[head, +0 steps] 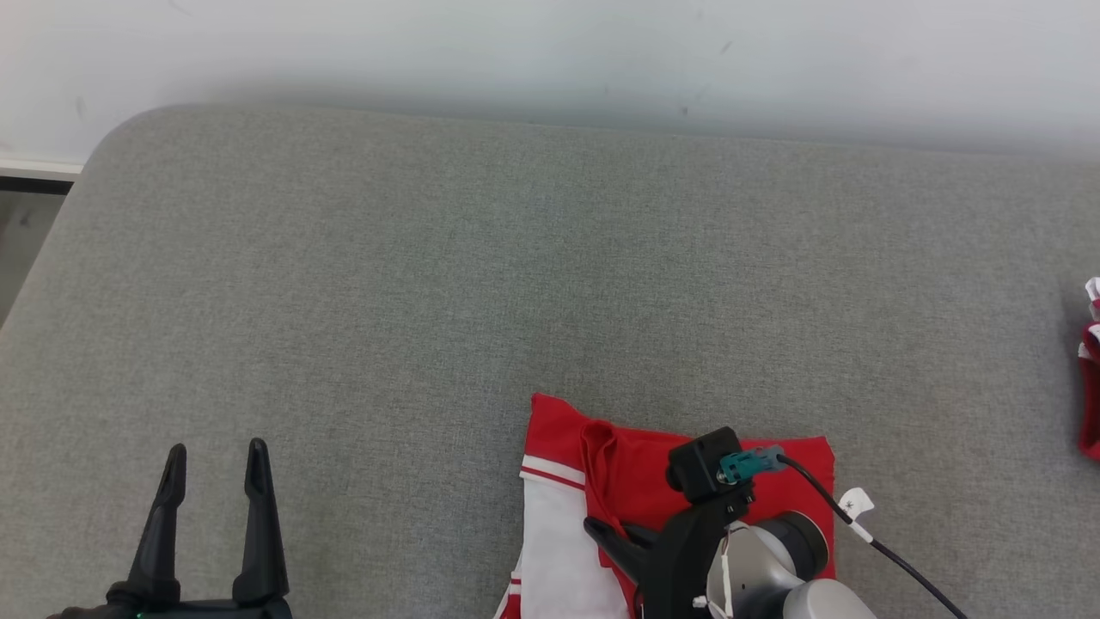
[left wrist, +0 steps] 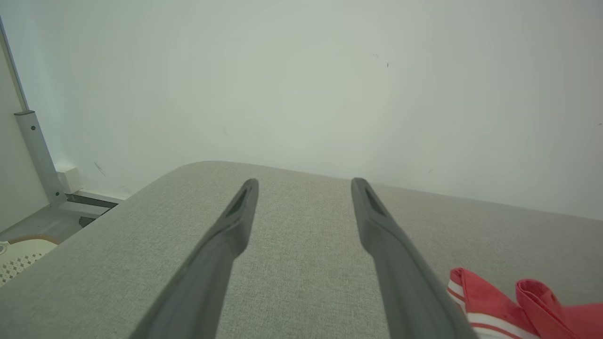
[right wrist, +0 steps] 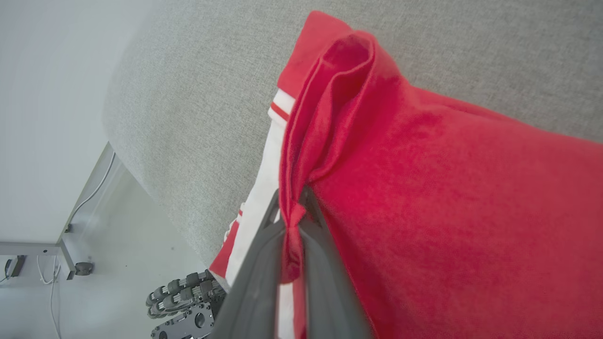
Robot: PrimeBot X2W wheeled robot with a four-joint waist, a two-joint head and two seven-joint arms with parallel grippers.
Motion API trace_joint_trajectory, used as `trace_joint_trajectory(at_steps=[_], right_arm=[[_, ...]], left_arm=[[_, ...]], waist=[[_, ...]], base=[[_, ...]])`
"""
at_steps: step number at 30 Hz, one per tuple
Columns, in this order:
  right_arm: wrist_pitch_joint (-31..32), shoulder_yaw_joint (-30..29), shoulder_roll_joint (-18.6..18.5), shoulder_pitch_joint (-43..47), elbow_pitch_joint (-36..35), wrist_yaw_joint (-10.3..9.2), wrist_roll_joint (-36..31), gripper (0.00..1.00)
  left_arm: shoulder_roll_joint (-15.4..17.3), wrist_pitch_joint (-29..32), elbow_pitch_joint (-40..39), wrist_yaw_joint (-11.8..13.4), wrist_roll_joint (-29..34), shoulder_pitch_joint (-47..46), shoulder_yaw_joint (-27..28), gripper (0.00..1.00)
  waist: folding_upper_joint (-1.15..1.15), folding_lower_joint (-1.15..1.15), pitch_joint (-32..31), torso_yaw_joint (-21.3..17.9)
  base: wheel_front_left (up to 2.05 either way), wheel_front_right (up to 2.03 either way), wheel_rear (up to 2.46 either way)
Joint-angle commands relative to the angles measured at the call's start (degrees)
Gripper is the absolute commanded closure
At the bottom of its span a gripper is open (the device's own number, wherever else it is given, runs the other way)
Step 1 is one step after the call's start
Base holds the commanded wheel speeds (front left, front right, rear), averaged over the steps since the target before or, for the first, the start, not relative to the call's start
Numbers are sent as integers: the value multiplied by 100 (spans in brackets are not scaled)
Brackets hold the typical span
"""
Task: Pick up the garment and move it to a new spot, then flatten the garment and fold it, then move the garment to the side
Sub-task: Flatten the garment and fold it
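– Clenched on what is the right pincer [right wrist: 292, 202] seen to be?
– On a raised ridge of red cloth. Both fingers [right wrist: 256, 282] are shut tight, with the garment [right wrist: 424, 197] bunched between them.
– And where is the garment laid?
– At the front edge of the counter [head: 387, 301], right of the middle, as a rough oblong. A white panel [head: 559, 550] with red stripes is turned to the left. In the head view the red part is partly covered by the right arm [head: 773, 559].
– How is it expected to handle?
– It is judged soft, light and limp. Nothing stiff is seen in it, so whatever is lifted by one pinch will sag, and the layers may be pulled apart. The counter is cloth-covered, so some drag is likely if the garment is slid and not lifted.
– Where should hold be taken?
– An edge or corner, gripped through all the layers, would be better than a loose ridge. A second grip on the other side could be given by the left pincer [head: 216, 447].
– Is that one free?
– It is held spread wide with nothing in it, over bare counter well to the left of the garment.
– Anything further out?
– Another red-and-white cloth [head: 1091, 387] is seen at the right rim of the head view, well apart, and a pale wall [head: 550, 52] behind.
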Motion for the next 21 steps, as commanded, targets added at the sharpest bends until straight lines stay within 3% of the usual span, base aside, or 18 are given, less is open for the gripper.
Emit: trace_joint_trajectory(at_steps=[1, 12, 13, 14, 21], right_arm=[[-61, 24, -9, -97, 63, -12, 52, 100], [-351, 359, -8, -463, 663, -12, 167, 97], [-410, 350, -8, -486, 703, -12, 184, 53], [-480, 319, -7, -497, 731, -12, 216, 0], [-943, 181, -9, -507, 590, -12, 711, 0]], left_arm=[[0, -18, 16, 9, -47, -21, -15, 0], [-20, -18, 64, 9, -4, 12, -68, 0], [-22, -18, 75, 9, -3, 5, -78, 0], [-21, -18, 84, 9, -2, 4, -87, 0], [22, -18, 104, 9, -28, 79, -71, 0]], waist=[[0, 0, 0, 28], [0, 0, -39, 124], [0, 0, -47, 131], [0, 0, -57, 136], [0, 0, -156, 138]], base=[[0, 0, 0], [0, 0, 0], [0, 0, 0], [0, 0, 0], [0, 0, 0]])
